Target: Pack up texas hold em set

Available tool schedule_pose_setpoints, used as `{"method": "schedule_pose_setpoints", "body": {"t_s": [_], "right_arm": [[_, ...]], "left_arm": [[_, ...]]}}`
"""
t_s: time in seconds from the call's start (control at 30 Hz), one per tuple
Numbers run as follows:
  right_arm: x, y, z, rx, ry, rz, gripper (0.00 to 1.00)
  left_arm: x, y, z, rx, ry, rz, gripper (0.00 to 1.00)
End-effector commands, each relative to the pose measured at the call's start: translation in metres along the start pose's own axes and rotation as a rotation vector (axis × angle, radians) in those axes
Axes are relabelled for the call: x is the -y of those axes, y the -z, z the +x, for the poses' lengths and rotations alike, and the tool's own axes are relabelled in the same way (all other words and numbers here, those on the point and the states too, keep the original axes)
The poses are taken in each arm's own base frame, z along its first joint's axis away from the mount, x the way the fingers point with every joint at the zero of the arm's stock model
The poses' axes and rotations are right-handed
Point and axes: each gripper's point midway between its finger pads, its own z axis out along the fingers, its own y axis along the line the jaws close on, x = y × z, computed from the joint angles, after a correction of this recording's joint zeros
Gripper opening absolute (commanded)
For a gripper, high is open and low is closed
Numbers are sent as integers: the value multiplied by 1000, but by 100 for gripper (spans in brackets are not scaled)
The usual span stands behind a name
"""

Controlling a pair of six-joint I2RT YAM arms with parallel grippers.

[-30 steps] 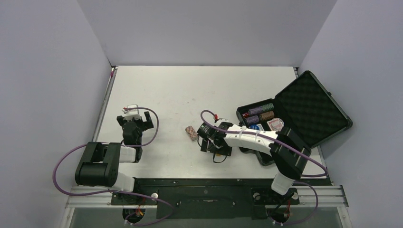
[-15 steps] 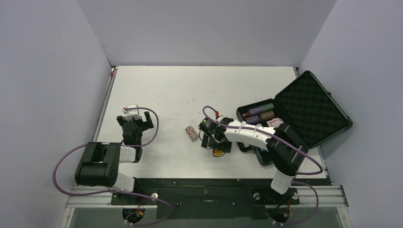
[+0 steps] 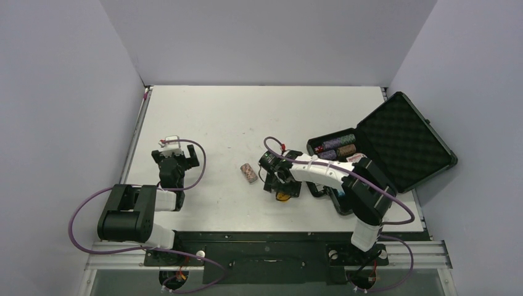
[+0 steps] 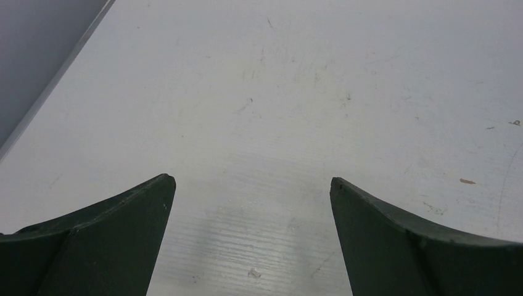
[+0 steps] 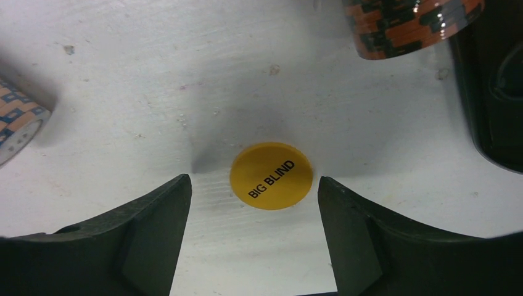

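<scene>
A yellow disc point(image 5: 271, 176) marked BIG BLIND lies flat on the table, also in the top view as the yellow disc point(image 3: 282, 197). My right gripper point(image 5: 253, 185) point(image 3: 282, 190) hovers low over it, open, with its fingertips on either side just short of the disc and nothing held. An orange-and-black chip stack point(image 5: 413, 24) lies on its side beyond the disc. A second chip stack point(image 3: 248, 172) point(image 5: 15, 123) lies to the left. The black foam-lined case point(image 3: 401, 139) stands open at the right with chip stacks point(image 3: 338, 143) inside. My left gripper point(image 4: 250, 185) point(image 3: 171, 159) is open over bare table.
The case's black near corner point(image 5: 493, 92) sits close on the right of my right gripper. Purple cables loop beside both arms. Grey walls enclose the table on three sides, with the table's left edge point(image 4: 55, 74) close to my left gripper.
My right gripper has shifted slightly and come down over the yellow disc, its jaws narrowing a little. The left arm has not moved.
</scene>
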Motion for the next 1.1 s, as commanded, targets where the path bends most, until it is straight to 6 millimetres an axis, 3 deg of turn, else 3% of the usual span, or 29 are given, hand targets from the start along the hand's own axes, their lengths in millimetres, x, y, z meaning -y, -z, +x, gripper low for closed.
{"method": "schedule_pose_setpoints", "body": {"t_s": [0.0,0.2,0.5,0.7,1.07], "right_arm": [[12,7,-1,24,-24,4,70],[14,-1,6,10,-29,-14,68],[2,-3,6,8,-1,-41,64],[5,-4,9,0,54,24,61],[11,-13,23,-25,51,27,48]], "left_arm": [[4,-6,-22,73,15,6,96],[4,-6,-22,71,14,6,96],[4,-6,-22,72,14,6,96],[4,-6,-22,71,14,5,96],[4,-6,-22,71,14,6,96]]}}
